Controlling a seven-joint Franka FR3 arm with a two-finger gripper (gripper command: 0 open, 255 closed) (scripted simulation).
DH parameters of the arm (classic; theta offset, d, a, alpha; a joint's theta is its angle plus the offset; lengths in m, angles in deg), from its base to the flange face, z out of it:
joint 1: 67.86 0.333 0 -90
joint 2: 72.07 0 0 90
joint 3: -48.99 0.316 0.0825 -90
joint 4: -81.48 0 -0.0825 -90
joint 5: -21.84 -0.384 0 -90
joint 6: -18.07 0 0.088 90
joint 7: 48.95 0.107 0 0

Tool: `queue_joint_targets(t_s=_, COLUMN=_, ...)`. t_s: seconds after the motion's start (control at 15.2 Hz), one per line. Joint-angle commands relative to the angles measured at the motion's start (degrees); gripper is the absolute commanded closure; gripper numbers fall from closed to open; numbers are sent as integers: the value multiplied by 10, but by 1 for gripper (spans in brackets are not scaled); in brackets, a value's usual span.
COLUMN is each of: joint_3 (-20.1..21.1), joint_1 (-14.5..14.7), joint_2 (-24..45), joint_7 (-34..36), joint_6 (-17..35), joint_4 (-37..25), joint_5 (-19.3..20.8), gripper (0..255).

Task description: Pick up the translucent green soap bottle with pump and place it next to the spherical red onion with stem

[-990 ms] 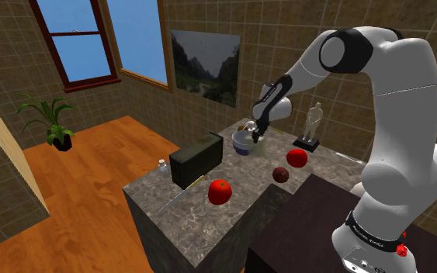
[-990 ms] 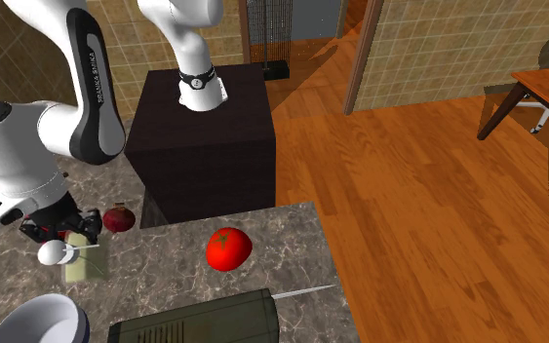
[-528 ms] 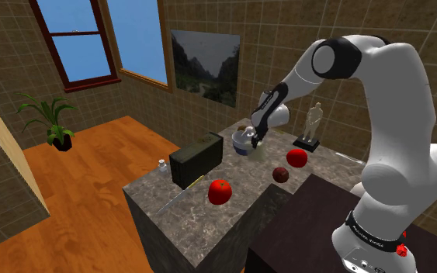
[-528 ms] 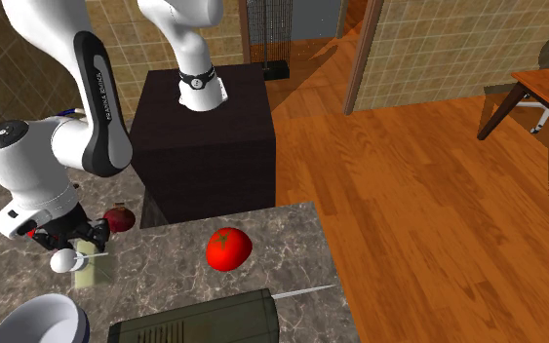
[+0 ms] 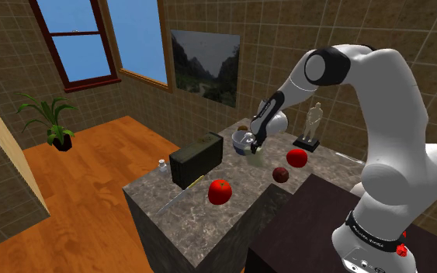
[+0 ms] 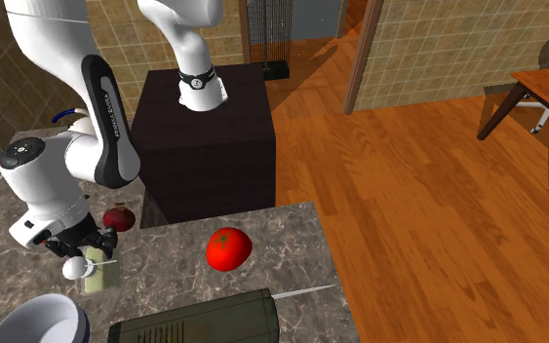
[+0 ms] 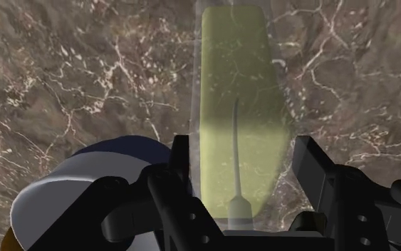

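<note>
Above the marble counter, inward from its stand-side edge, the gripper pinches the pale green soap bottle by its flat sides near the pump, seemingly clear of the stone. It is probably light, stiff, slick plastic, so a firm squeeze there suits it. The red onion sits by that same edge.

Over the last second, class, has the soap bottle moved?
Yes. In the second exterior view the soap bottle, clasped by the end effector, has shifted toward that view's right and lower edge, ending a little nearer the tomato.
</note>
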Motion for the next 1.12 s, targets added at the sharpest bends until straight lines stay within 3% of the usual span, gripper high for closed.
queue_joint_targets(t_s=0.0, joint_3=0, joint_1=0, joint_2=19, joint_7=0, joint_6=11, joint_4=-8, joint_5=0, gripper=255)
queue_joint_targets(t_s=0.53, joint_3=0, joint_1=0, joint_2=19, joint_7=0, joint_6=11, joint_4=-8, joint_5=0, gripper=255)
queue_joint_targets(t_s=0.59, joint_3=0, joint_1=-1, joint_2=19, joint_7=0, joint_6=11, joint_4=-8, joint_5=0, gripper=0)
queue_joint_targets(t_s=0.92, joint_3=0, joint_1=0, joint_2=19, joint_7=0, joint_6=11, joint_4=-8, joint_5=0, gripper=0)
queue_joint_targets(t_s=1.06, joint_3=-1, joint_1=1, joint_2=-23, joint_7=1, joint_6=-6, joint_4=17, joint_5=0, gripper=0)
